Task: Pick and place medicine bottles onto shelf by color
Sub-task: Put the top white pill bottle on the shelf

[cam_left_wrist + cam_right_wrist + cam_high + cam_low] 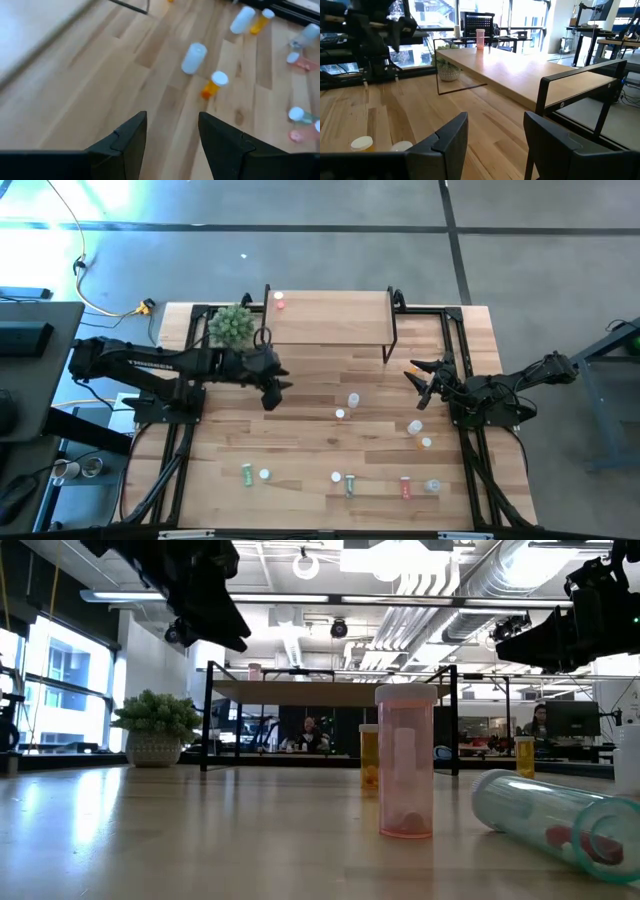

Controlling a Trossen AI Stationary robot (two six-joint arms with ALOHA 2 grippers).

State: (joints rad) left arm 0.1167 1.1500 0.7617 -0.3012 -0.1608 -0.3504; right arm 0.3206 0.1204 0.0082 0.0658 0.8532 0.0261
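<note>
From above, the shelf [330,318] stood at the far edge of the table with one pink bottle [279,302] on its left end. The left gripper [277,388] hung just off the shelf's near left corner, fingers apart and empty. The right gripper [418,380] hung just off its near right corner, likewise parted and empty. I counted eleven bottles loose on the table in front of the shelf, clear, orange, green and red.

At table height, a pink bottle [405,762] stood upright well in front of the shelf and a green one [545,812] lay beside it. It looked ready to roll if nudged.

The left wrist view showed a clear bottle [193,57] almost touching an orange bottle [214,84]. I reckoned a grab at one could knock the other over.

The right wrist view showed the lone pink bottle at the shelf's far end.
</note>
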